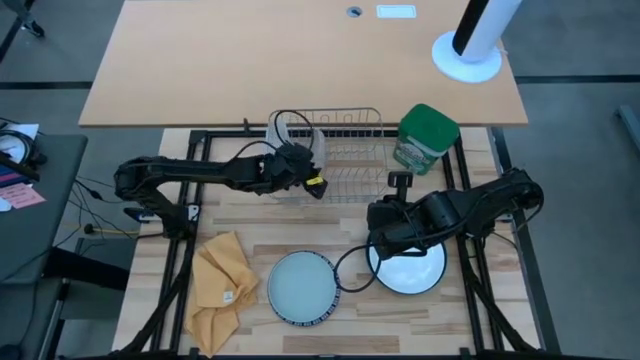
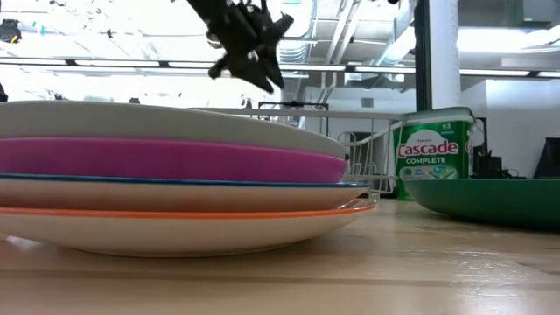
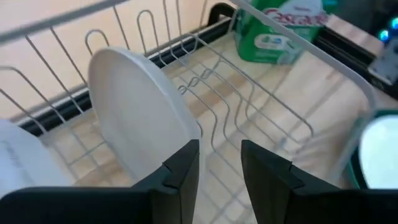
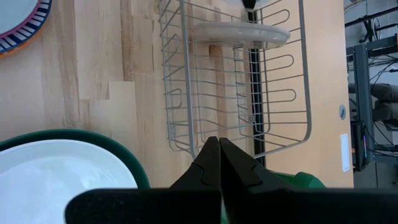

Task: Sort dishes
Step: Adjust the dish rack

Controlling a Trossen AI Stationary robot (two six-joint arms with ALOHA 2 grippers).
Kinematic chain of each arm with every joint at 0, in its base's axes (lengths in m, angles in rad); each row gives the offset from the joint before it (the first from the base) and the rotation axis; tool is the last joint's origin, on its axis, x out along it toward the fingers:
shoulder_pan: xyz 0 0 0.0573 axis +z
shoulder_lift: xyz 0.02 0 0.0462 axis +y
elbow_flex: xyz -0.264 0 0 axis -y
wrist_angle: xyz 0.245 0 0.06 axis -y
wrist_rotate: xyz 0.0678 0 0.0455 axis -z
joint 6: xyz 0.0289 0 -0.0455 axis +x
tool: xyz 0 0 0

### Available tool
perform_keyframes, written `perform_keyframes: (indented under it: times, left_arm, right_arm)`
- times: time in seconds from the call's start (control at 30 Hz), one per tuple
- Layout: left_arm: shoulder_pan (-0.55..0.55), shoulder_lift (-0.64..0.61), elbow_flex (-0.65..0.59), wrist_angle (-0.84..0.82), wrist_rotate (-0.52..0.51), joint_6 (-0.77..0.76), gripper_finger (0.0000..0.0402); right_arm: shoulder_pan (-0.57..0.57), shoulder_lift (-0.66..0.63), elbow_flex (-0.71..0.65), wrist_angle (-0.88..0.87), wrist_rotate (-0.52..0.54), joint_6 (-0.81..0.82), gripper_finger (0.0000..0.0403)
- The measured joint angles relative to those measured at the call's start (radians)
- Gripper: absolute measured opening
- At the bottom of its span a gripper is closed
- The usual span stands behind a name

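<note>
Left claw (image 1: pixel 312 172): over the wire rack (image 1: pixel 345 160), upper centre of the high view; fingers a little apart, just beside a pale plate (image 3: pixel 140 121) standing on edge in the rack, grasping nothing.
Right claw (image 1: pixel 378 243): clenched, empty, above the white green-rimmed plate (image 1: pixel 410 268), lower right.
Plate stack (image 1: pixel 301 287): on the worktop (image 1: pixel 250 225), lower centre.
Green canister (image 1: pixel 425 138): right of the rack.

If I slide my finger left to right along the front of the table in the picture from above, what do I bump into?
Yellow cloth → stack of small plates → white plate with green rim, partly under the right gripper.
</note>
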Motion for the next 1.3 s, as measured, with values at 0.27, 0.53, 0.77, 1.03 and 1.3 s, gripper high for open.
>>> perform_keyframes:
  times: [0.27, 0.53, 0.77, 1.03, 1.3]
  left_arm:
    - [-0.11, -0.167, 0.027, -0.104, -0.093, 0.181, 0.0114]
    - [-0.182, -0.226, 0.0, -0.316, -0.152, 0.135, 0.0114]
    - [-0.196, -0.225, -0.148, -0.33, -0.416, 0.132, 0.0114]
    - [-0.142, -0.264, -0.25, -0.35, -0.421, 0.084, 0.0114]
    - [-0.173, -0.339, -0.257, -0.432, -0.392, 0.084, 0.0114]
  right_arm:
    - [0.0, 0.0, 0.0, 0.001, 0.0, 0.0, 0.0]
    - [-0.002, 0.0, 0.0, 0.006, -0.001, 0.07, 0.0]
    - [-0.015, 0.0, -0.005, -0.005, -0.001, 0.144, 0.0]
    - [-0.127, 0.0, -0.172, -0.007, -0.033, 0.149, 0.0]
    - [-0.218, 0.001, -0.284, 0.061, -0.113, 0.158, 0.0]
